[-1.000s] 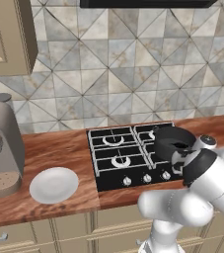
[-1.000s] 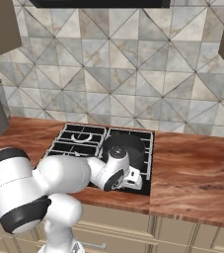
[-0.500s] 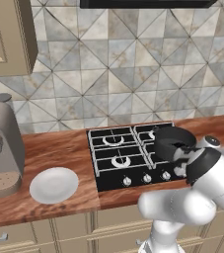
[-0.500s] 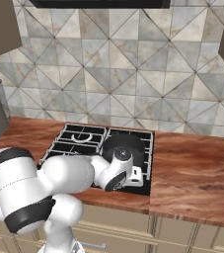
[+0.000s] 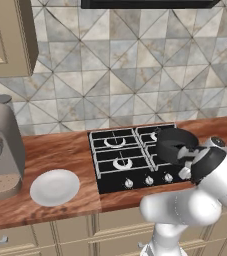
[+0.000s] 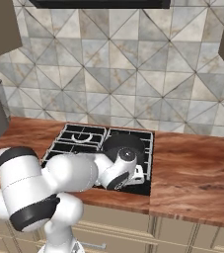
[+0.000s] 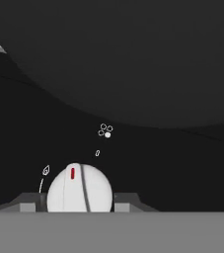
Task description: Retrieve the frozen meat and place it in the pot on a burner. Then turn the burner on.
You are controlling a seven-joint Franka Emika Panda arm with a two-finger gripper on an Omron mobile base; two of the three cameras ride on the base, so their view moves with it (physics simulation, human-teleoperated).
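Straddling a small silver round knob (image 7: 80, 190) with a red mark, my gripper (image 7: 79, 201) has its fingers spread either side, contact unclear. Readable writing: only a "0", beside tiny burner and flame icons. Wide black matte pot (image 5: 176, 144) sits on the right-hand burner (image 6: 125, 148) just beyond.

A home kitchen. A black gas cooktop (image 5: 130, 160) with knobs (image 5: 148, 180) sat in a wooden counter (image 5: 55, 150), backed by grey triangle-patterned tiles (image 5: 135, 75). Beige cabinets (image 5: 7, 40) hung above and stood below; a coffee machine (image 5: 0, 145) and a plate (image 5: 55, 187) stood alongside.
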